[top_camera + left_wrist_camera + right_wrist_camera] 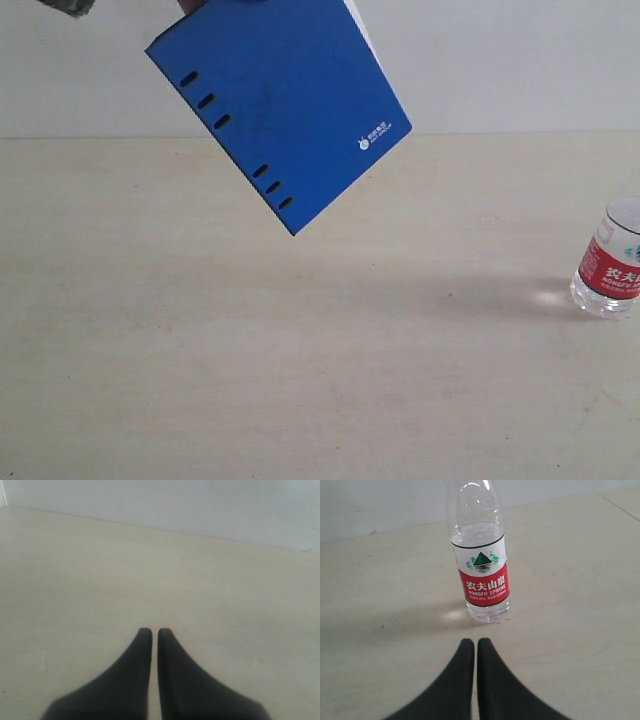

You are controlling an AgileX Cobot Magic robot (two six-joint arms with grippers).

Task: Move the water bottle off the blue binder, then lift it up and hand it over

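From where I stand, the blue binder (pixel 280 110) hangs tilted in the air above the far side of the pale surface (pixel 250 350), one corner pointing down. Its upper edge runs out of sight, so I cannot tell what holds it. The water bottle (pixel 610 265) is well apart from it, standing upright on the surface at the right, with its red label facing the right tool (pixel 471 642). That tool is clenched on nothing, its two dark tips nearly touching and aimed at the bottle's base from just in front. The left tool (pixel 151 632) is clenched and empty too, with only bare surface ahead of it. The clearing step looks done; the lift and handover do too, I'd say. My worry is the bottle: it is tall, narrow and looks light, so a tool nudging forward with its tips together would likely tip it and send it rolling. The binder, gripped somewhere along one edge, could also swing or slip.
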